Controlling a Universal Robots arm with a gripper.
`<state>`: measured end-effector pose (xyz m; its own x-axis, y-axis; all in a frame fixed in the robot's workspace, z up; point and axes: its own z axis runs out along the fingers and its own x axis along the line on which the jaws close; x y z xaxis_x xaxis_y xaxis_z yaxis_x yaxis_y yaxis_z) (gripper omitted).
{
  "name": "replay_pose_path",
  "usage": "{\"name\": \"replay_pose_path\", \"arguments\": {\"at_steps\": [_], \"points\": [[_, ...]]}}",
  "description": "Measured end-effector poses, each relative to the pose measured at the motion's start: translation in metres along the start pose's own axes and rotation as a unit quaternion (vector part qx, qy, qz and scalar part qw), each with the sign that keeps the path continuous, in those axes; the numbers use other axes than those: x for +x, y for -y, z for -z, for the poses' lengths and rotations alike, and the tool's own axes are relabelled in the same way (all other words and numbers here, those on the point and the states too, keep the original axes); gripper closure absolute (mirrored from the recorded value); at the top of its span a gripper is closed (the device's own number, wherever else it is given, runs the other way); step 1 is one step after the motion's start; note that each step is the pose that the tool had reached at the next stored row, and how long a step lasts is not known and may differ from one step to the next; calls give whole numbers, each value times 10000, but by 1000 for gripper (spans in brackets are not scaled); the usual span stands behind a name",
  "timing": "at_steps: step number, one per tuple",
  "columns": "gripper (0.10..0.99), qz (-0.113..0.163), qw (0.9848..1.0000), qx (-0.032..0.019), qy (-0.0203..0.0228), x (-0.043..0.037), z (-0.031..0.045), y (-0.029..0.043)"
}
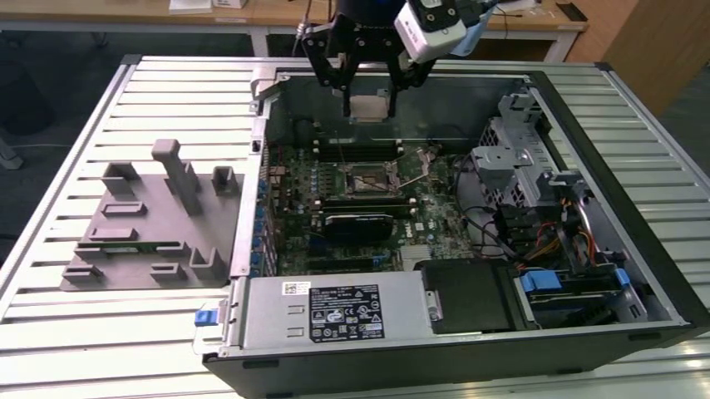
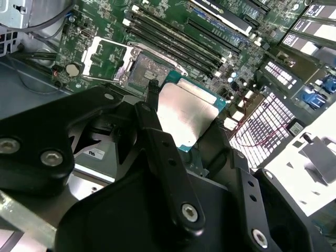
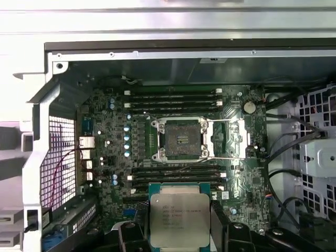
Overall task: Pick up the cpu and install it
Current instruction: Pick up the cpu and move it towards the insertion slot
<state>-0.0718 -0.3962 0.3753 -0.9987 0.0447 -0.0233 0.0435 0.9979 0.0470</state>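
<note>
Clamping the flat square cpu (image 3: 179,218), a silvery plate with a thin green edge, between its black fingers, the gripper (image 1: 368,93) hangs above the open grey computer case (image 3: 157,71). Below and ahead of the gripper lies the silver-framed motherboard socket (image 3: 182,138), its lid swung open. The thin edge grip may slip. A tilted or offset descent could bend the socket contacts.
</note>
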Motion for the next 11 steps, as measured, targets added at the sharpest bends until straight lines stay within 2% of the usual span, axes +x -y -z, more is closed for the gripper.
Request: {"name": "replay_pose_path", "arguments": {"at_steps": [11], "points": [[545,0,10000,0,0,-8,-151,7]]}}
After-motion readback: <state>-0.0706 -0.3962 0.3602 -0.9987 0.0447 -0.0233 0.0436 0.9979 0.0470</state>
